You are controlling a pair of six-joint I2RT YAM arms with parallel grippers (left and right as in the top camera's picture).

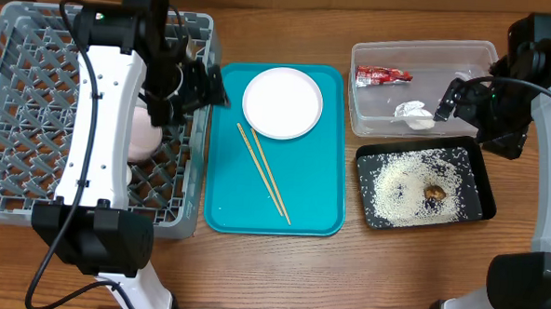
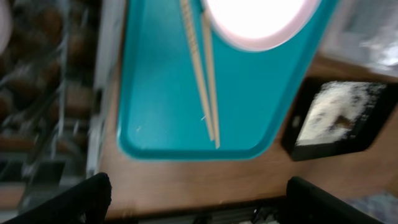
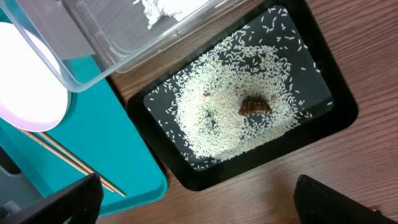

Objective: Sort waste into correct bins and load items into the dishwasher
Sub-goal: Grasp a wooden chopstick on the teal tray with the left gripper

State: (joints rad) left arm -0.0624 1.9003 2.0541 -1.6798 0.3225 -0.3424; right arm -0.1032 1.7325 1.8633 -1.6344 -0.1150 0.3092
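The white plate (image 1: pixel 282 102) and the wooden chopsticks (image 1: pixel 264 171) lie on the teal tray (image 1: pixel 315 207). A pinkish-white bowl (image 1: pixel 142 135) sits in the grey dish rack (image 1: pixel 36 88), partly under my left arm. My left gripper (image 1: pixel 207 86) hangs at the rack's right edge, open and empty; the left wrist view (image 2: pixel 199 202) shows the chopsticks (image 2: pixel 204 81) and plate (image 2: pixel 258 22) blurred. The clear tub (image 1: pixel 466 53) holds the red wrapper (image 1: pixel 383 75) and tissue (image 1: pixel 413 114). The black tray (image 1: pixel 477 187) holds rice (image 3: pixel 217 118) and the brown scrap (image 3: pixel 254 104). My right gripper (image 1: pixel 448 101) (image 3: pixel 199 205) is open and empty. The cup and greenish bowl are in the rack, mostly hidden by my left arm.
The rack stands at the far left, the teal tray in the middle, and the tub and black tray at the right, all close together. Bare wooden table (image 1: pixel 372 280) runs along the front edge.
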